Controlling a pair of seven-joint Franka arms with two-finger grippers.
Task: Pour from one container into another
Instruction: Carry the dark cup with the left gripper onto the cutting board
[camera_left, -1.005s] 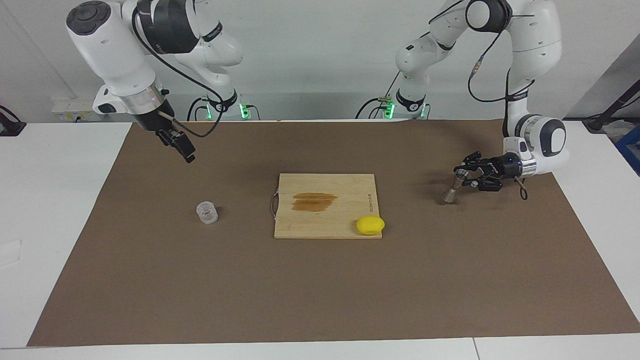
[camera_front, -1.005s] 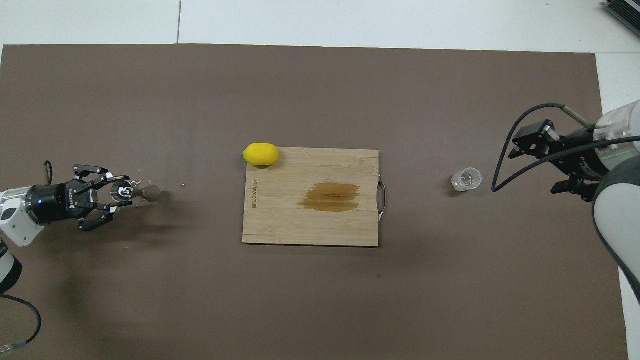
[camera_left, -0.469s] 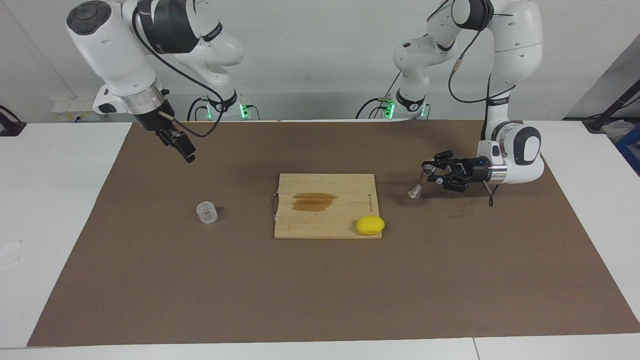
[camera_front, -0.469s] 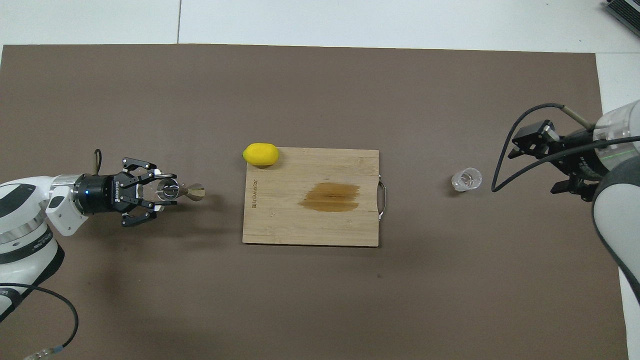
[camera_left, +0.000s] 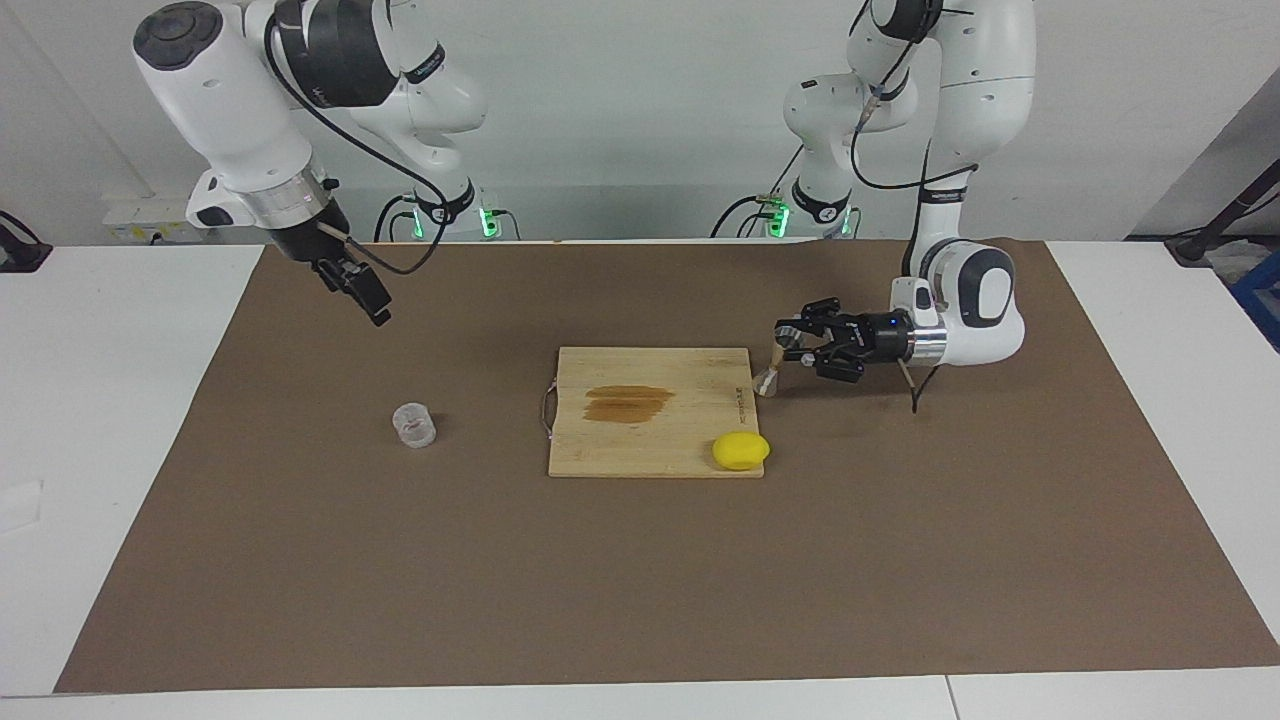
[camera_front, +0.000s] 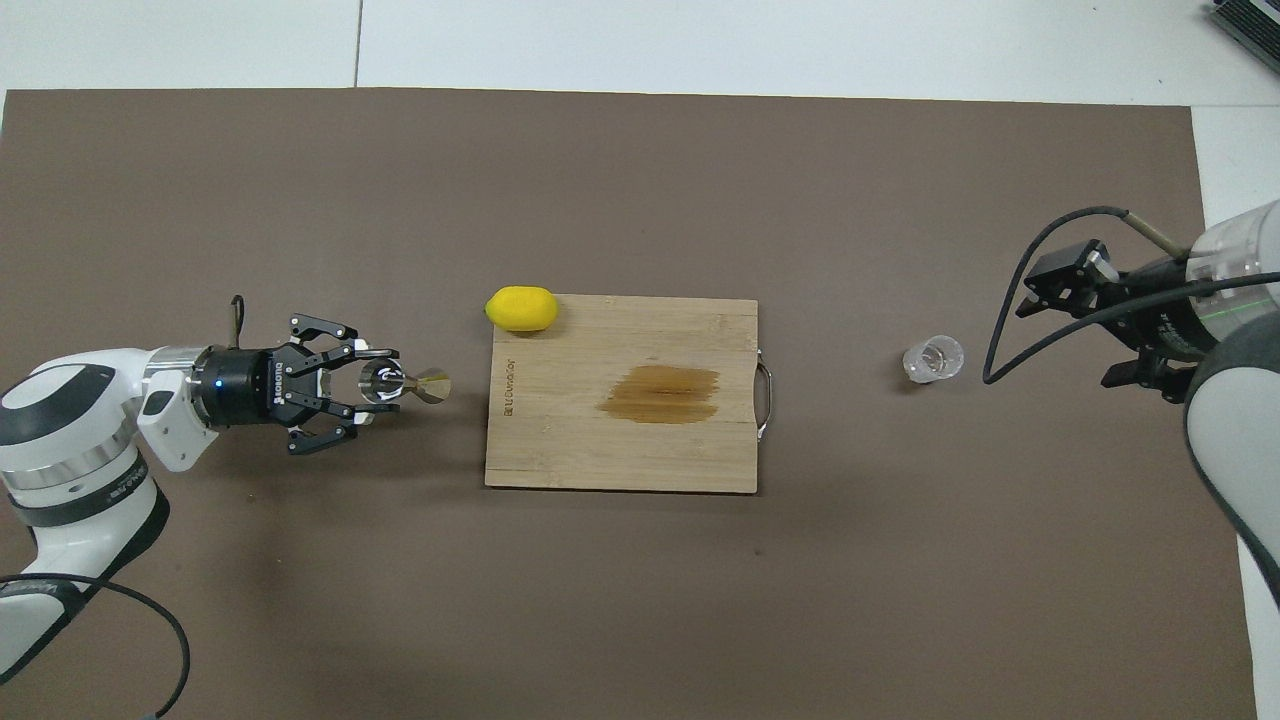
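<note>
The small clear cup (camera_left: 414, 425) stands upright on the brown mat toward the right arm's end of the table; it also shows in the overhead view (camera_front: 933, 359). My left gripper (camera_left: 790, 345) is shut on the grey metal jigger (camera_left: 770, 375) and holds it tilted well above the mat, beside the cutting board's edge. In the overhead view the left gripper (camera_front: 380, 380) grips one cone of the jigger (camera_front: 425, 384). My right gripper (camera_left: 365, 297) waits raised over the mat, apart from the cup, and also shows in the overhead view (camera_front: 1060, 285).
A wooden cutting board (camera_left: 620, 450) with a brown stain lies mid-table, also in the overhead view (camera_front: 560, 450). A yellow lemon (camera_left: 741, 451) rests on its corner farthest from the robots, toward the left arm's end (camera_front: 521, 308). A brown mat (camera_left: 640, 580) covers the table.
My left gripper has carried the jigger from the left arm's end of the mat toward the cutting board. The right arm and the clear cup have not moved.
</note>
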